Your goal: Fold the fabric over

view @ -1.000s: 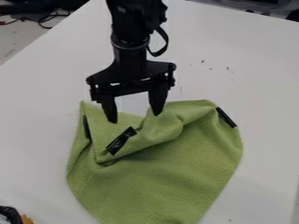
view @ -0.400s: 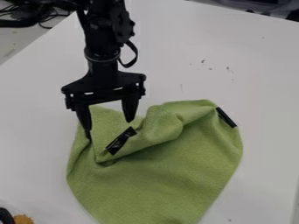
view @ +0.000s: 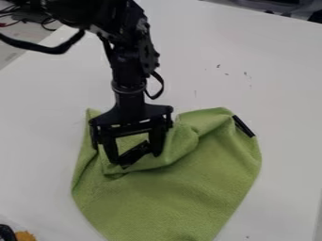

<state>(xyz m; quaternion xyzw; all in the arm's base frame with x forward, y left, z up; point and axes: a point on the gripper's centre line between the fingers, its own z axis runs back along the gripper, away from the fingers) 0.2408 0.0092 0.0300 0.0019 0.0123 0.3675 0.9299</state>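
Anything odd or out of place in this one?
The fabric looks askew: its folded upper part is bunched and wrinkled rather than flat. Small dark marks also dot the otherwise pale table beyond it.

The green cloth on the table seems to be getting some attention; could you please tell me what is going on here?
A robot arm is working on folding the green cloth. Its hand is down at the crumpled upper flap, open, with its fingers on either side of a black strip. The lower part of the cloth lies spread out, so the fold looks unfinished.
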